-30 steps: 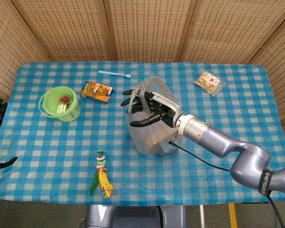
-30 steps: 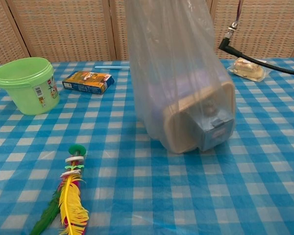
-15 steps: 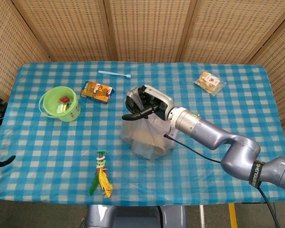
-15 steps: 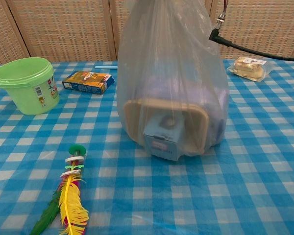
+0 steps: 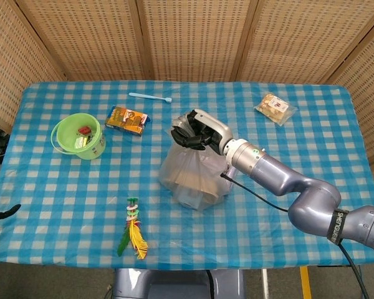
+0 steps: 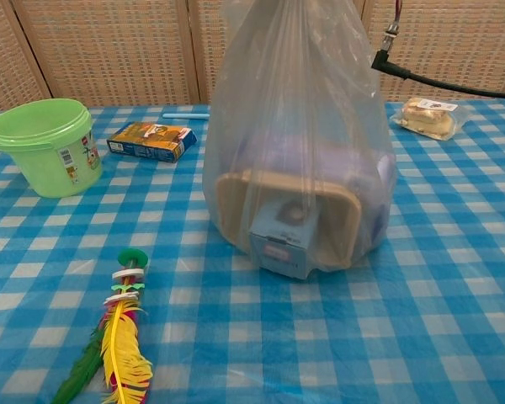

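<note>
Since a second ago the clear plastic bag (image 6: 299,143) has swung upright and settled on the blue checked tablecloth (image 6: 454,320), its beige box and small blue carton now facing front. Nearest, left of the bag, lies a yellow and green feather toy (image 6: 118,337). The right hand (image 5: 199,132) grips the bag's gathered top, fingers curled tight round the plastic. Further left stand a green plastic bucket (image 6: 46,145) and an orange snack box (image 6: 151,140); behind the bag lies a light blue toothbrush (image 5: 150,96). The left hand is partly in sight at the left edge.
</note>
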Tool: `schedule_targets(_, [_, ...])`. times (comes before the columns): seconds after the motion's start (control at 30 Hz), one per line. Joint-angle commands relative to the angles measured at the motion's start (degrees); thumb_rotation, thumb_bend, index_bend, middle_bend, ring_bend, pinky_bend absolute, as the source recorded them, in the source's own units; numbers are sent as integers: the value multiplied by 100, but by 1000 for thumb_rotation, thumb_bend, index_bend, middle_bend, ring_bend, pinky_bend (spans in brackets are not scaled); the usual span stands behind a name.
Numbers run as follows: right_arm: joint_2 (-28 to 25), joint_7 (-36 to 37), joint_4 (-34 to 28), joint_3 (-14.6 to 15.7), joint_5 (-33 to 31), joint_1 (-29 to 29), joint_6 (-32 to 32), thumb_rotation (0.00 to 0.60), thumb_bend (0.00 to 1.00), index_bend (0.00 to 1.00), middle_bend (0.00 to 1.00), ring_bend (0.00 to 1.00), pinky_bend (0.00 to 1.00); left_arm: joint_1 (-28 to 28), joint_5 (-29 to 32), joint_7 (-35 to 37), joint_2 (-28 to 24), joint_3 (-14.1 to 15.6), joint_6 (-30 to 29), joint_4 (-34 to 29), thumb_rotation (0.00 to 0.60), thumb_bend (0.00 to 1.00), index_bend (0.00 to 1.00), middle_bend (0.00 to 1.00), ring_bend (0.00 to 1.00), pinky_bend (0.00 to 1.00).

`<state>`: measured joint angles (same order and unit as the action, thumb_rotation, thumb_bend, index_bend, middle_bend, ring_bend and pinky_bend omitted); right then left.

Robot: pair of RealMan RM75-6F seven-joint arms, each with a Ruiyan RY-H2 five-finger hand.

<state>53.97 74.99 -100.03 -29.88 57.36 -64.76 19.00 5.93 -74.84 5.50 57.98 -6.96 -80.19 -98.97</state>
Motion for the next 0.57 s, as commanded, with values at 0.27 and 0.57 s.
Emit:
schedule_targets(0.27, [-350, -579, -44, -224, -1054, -257, 154, 600, 1000, 897, 897, 902, 1000, -6, 15, 98, -32, -8, 17, 9, 600, 0, 0, 0, 0, 0])
schedule_targets(0.57, [-1088, -1153, -373, -500, -2279, -657, 254, 600, 1000, 896, 897, 904, 1000, -11, 48, 228, -73, -16, 59, 44, 600, 0, 0, 0, 0, 0])
